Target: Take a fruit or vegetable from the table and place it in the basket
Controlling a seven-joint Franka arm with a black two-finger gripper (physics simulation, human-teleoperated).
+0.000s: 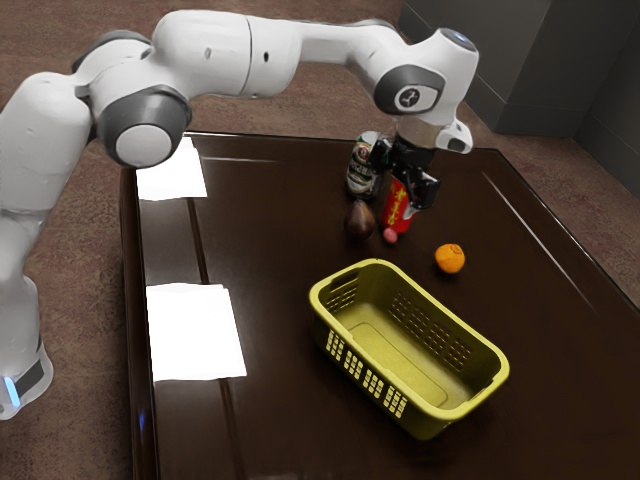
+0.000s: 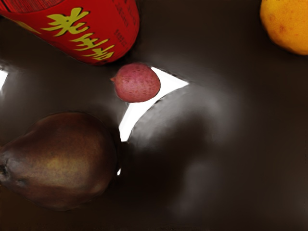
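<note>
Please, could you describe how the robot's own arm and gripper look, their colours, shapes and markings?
My arm is glossy white, with smooth, rounded segments and dark grey rings at the joints. A round dark badge with a pale emblem sits near the wrist; a blue strip glows by the base. My gripper is black and angular.

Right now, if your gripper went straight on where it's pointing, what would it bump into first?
Probably the tabletop, near the small pink fruit. My gripper points down, but its depth is unclear, so it might meet that fruit or the red can.
</note>
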